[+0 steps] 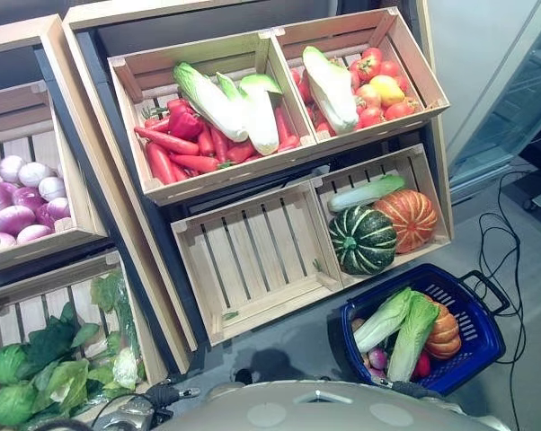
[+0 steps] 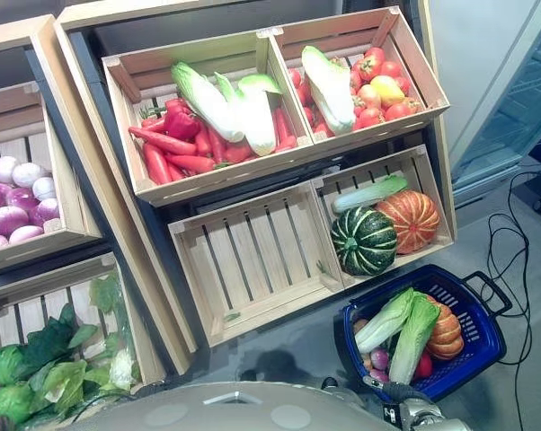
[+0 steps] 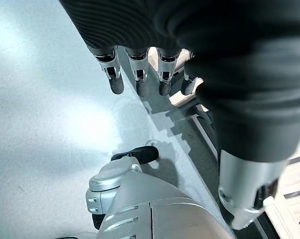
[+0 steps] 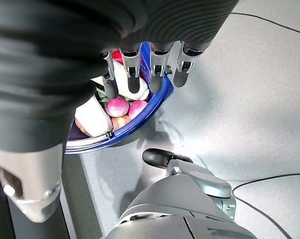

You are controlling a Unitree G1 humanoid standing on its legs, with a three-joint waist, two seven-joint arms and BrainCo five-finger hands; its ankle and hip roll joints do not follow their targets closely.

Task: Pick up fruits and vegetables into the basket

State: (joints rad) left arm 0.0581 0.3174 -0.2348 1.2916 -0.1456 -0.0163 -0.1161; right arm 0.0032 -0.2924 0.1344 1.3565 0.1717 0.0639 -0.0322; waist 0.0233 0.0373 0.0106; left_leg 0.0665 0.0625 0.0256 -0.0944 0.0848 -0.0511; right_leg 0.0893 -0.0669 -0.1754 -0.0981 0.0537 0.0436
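Note:
A blue basket (image 1: 473, 328) stands on the floor at the lower right. It holds two napa cabbages (image 1: 398, 325), an orange pumpkin (image 1: 444, 333) and small purple onions (image 4: 117, 106). The crate behind it holds a green striped pumpkin (image 1: 362, 240), an orange pumpkin (image 1: 407, 218) and a pale green napa cabbage. My right hand (image 4: 160, 69) hangs open above the basket's rim (image 4: 140, 119) and holds nothing. My left hand (image 3: 138, 82) hangs open over the bare floor, empty, beside the foot of the rack.
The upper crates hold red peppers (image 1: 185, 148) with napa cabbages (image 1: 226, 103), and tomatoes (image 1: 378, 90). The lower middle crate (image 1: 252, 256) is bare. At the left are purple onions (image 1: 19, 202) and leafy greens (image 1: 55, 368). Grey floor lies to the right.

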